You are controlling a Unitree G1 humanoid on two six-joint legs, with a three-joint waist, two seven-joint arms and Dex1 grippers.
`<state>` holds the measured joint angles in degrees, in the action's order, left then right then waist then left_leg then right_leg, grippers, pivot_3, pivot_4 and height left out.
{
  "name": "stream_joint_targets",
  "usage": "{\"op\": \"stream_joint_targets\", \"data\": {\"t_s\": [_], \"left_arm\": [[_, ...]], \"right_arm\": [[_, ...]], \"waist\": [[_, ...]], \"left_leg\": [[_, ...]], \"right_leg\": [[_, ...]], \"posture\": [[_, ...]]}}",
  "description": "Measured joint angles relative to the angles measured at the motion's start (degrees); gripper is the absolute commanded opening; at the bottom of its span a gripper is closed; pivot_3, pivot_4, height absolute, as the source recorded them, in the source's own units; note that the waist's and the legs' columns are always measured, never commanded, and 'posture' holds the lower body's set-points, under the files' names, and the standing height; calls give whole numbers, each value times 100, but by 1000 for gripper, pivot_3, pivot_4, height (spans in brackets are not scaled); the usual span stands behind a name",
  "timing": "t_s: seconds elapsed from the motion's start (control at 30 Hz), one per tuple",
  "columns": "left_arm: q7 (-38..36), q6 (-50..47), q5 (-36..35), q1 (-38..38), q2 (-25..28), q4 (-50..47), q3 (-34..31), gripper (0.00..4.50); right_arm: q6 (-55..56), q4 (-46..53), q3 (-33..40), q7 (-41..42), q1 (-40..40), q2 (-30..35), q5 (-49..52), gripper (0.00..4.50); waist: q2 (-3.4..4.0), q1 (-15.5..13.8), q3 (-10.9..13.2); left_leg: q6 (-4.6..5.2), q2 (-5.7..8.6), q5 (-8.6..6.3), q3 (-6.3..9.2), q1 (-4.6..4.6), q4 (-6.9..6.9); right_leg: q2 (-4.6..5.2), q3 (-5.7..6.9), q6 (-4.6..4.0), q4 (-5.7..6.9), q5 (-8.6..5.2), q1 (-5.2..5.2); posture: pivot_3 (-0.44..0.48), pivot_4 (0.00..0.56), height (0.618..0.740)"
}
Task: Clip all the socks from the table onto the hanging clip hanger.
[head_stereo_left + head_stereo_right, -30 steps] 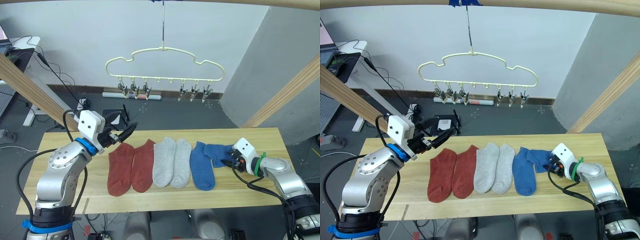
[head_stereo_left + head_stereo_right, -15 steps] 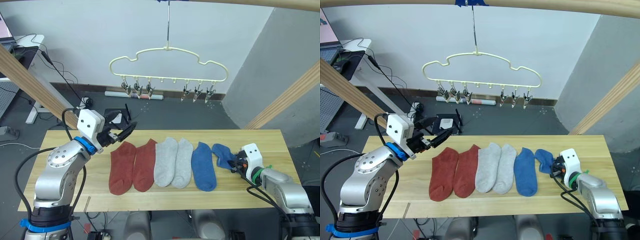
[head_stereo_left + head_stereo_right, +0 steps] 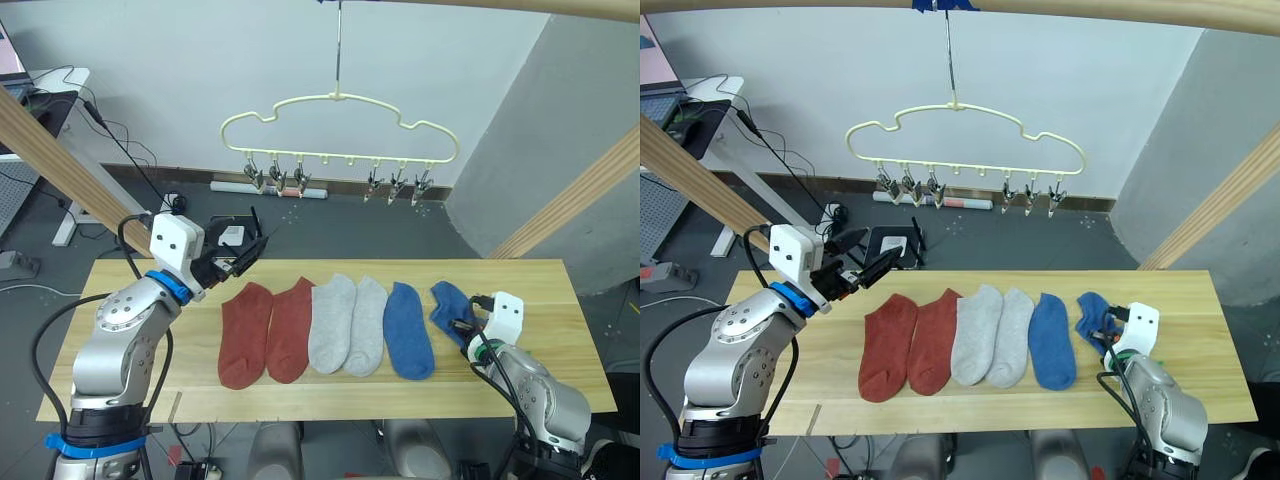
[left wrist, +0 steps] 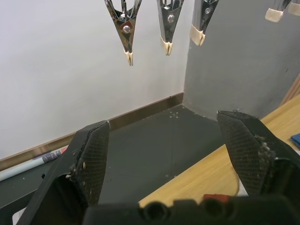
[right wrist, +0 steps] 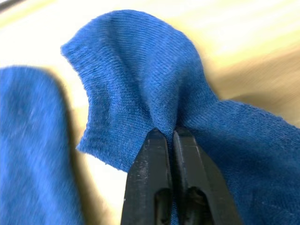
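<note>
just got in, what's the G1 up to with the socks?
The right end effector is shut on the outermost blue sock, bunching it at the table's right end. The other five socks lie flat in a row. The left end effector is open, raised near the clip hanger, whose clips hold nothing yet.
</note>
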<state>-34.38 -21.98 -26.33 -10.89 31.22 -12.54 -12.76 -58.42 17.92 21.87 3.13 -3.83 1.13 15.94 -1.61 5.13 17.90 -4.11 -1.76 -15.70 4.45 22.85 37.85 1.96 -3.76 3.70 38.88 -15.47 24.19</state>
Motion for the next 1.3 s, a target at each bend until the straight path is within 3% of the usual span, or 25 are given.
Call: {"op": "stream_joint_targets", "data": {"t_s": [0.3, 0.33, 0.5, 0.8, 0.9, 1.07, 1.3], "left_arm": [[-2, 11, 7, 29, 0, 0, -7, 4029], [-2, 15, 8, 41, 0, 0, -9, 4029], [42, 124, 20, 159, -19, -5, -73, 4029], [150, 259, 20, 329, -65, -42, -171, 4029], [284, 341, 20, 352, -206, -116, -214, 4029], [640, 543, 87, 317, -520, -298, -229, 4029], [968, 612, 219, 49, -678, -305, -178, 4029]], "right_arm": [[29, 52, 87, -75, 22, 16, 177, 4391], [31, 111, 61, -66, 75, 27, 189, 4479], [253, 714, -313, 321, 589, 450, 271, 4479], [2945, 1108, -1631, 2024, 1579, 2666, -607, 4479], [3756, 1065, -1701, 2752, 1526, 3141, -597, 4479], [3772, 1279, -1638, 3749, 890, 3555, 281, 4479], [3538, 1545, -1658, 3803, 208, 3536, 708, 4479]], "waist": [[1, 2, 0], [1, 2, 0], [5, 4, 3], [9, 10, 9], [6, 23, 10], [3, 37, 15], [-1, 49, 21]], "left_leg": [[0, 0, 0, 0, 0, -1], [0, 0, 0, 0, 0, -2], [0, 0, 0, -2, 2, -2], [-1, 0, 0, -11, 0, -1], [0, -1, 0, -14, -2, 0], [0, 0, 0, -13, -2, 8], [0, 1, 0, -10, 3, 7]], "right_leg": [[0, 0, 0, 0, 0, 0], [0, 0, 0, -1, 0, 0], [0, -2, 2, -5, -1, 1], [0, -9, 32, -14, -18, -1], [-1, -13, 35, -16, -16, -3], [-1, -16, 14, -15, 3, -8], [-1, -13, 11, -21, 5, -7]], "posture": [[-139, 311, 733], [-142, 312, 733], [-154, 315, 733], [-164, 319, 733], [-188, 324, 733], [-199, 328, 733], [-206, 339, 733]]}}
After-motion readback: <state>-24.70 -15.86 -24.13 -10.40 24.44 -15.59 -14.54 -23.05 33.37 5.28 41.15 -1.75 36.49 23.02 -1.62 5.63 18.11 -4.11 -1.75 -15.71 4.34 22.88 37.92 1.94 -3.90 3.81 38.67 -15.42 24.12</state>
